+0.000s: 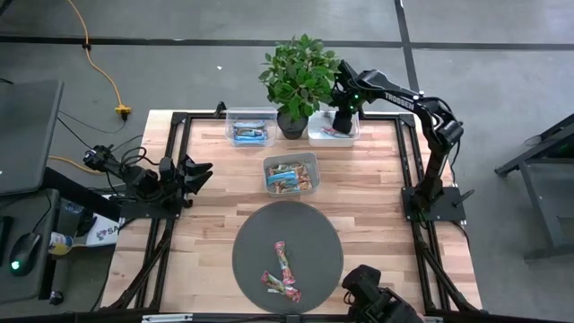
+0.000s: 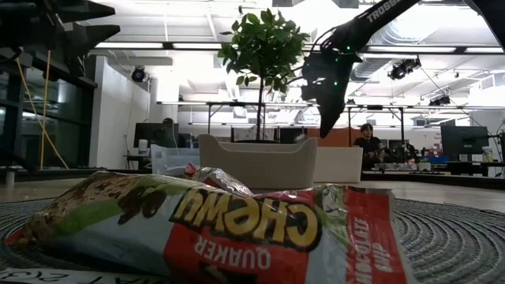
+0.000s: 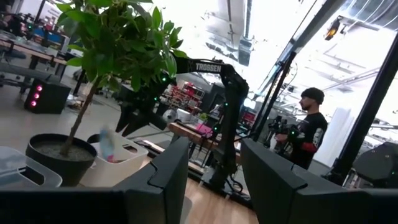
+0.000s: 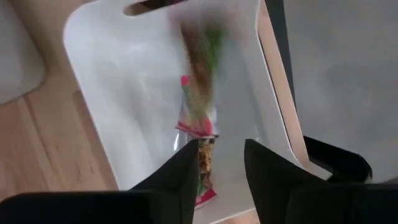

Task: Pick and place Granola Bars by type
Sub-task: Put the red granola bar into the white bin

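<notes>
We see the right gripper (image 1: pixel 342 123) poised over the white rectangular plastic bin (image 1: pixel 348 135) at the far right of the table, just beside the potted green plant (image 1: pixel 296 81). In its wrist view the dark fingers (image 4: pixel 186 171) stand apart, and a red-and-green wrapped granola bar (image 4: pixel 198 106) shows blurred below them, over a second one (image 4: pixel 204 171) lying in the bin; it seems to hang free of the fingers, though the blur leaves that uncertain. The left gripper (image 1: pixel 199 172) waits at the table's left edge, jaws apart around nothing. The bright blue wrapped bars (image 1: pixel 252 135) lie in the far left bin (image 1: pixel 235 115), the yellow-brown bars (image 1: pixel 291 177) in the middle bin (image 1: pixel 314 158). Three red-and-pink bars (image 1: pixel 282 274) lie on the round dark grey mat (image 1: pixel 314 233) near the front edge.
</notes>
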Tool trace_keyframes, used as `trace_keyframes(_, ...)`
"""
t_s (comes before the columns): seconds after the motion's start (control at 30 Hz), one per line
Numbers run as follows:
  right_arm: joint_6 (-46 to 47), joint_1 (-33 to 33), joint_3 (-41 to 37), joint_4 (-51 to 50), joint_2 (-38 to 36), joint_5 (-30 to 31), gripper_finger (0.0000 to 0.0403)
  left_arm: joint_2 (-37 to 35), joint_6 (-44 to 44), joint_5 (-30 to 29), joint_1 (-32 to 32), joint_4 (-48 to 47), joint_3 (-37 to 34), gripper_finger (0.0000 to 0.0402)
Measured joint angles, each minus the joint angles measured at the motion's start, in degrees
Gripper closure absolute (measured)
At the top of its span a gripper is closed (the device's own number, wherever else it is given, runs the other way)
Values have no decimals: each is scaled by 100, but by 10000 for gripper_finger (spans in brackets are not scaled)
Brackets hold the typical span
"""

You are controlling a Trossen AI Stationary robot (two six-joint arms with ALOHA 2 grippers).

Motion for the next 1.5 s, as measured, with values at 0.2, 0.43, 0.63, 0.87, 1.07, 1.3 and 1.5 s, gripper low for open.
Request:
trace_keyframes(0.2, 273, 0, 0, -120, 0, 447, 272, 0, -2, -34, 0, -2, -2, 257)
trace_keyframes(0.43, 1276, -58, 0, -320, 0, 1000, 269, 0, -111, -232, 0, -137, -4, 257)
trace_keyframes(0.63, 2395, -165, 0, -507, 0, 1111, 269, 0, -155, -229, 0, -131, -4, 257)
trace_keyframes(0.87, 3264, -166, 0, -963, 0, 1151, 269, -1, -266, -225, 0, -131, -4, 257)
trace_keyframes(1.07, 3433, -166, 0, -1512, -4, 1199, 269, -2, -280, -223, -2, -129, -4, 257)
trace_keyframes(1.3, 3460, -164, 0, -2003, -206, 1454, 269, -1, -281, -115, -15, -129, -5, 257)
trace_keyframes(1.5, 3616, -265, 2, -2432, -693, 1499, 269, 0, -273, -109, -13, -134, -7, 257)
